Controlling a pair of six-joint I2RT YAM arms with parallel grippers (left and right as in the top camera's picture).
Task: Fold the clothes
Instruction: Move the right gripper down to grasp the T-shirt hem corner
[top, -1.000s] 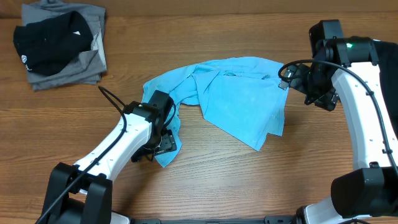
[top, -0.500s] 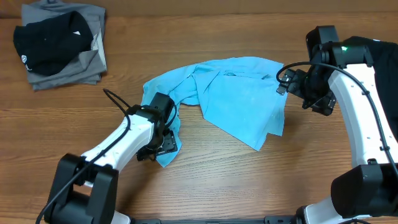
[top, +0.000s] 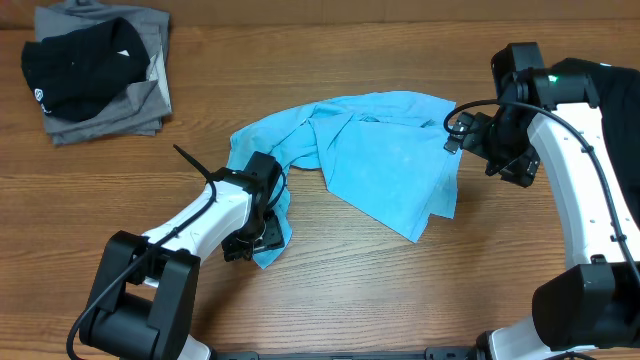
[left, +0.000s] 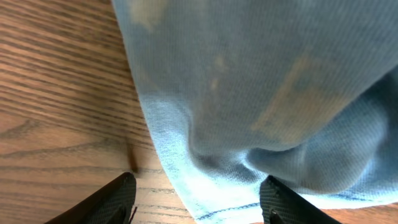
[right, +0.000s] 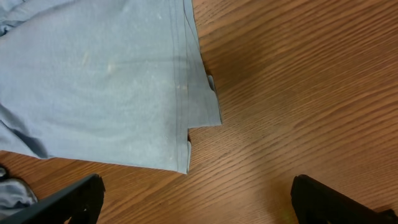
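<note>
Shows a light-blue T-shirt (top: 385, 160) lying rumpled and unfolded near the middle of a wooden table (top: 400, 290), with its bunched end trailing toward 8 o'clock and its flatter panel reaching toward 4 o'clock. Catches the left claw (top: 258, 235) low over that bunched end, at 7 o'clock of the cloth. From the wrist, reveals both fingers (left: 109, 200) part open, with the shirt's stitched hem lying between them (nothing pinched). Picks up pale blotches in the fabric there, not legible as lettering. Places the right claw (right: 199, 208) at 2 o'clock of the shirt, by its edge, gaping wide with nothing in its grip, above a hemmed corner of the cloth and bare wood. Finds at 10 o'clock of the table, well apart from the blue shirt, a folded grey garment (top: 140, 105) with a black garment (top: 85, 60) resting on top of it. Notes a small white mark (top: 40, 97) on the black cloth, too small to read.
</note>
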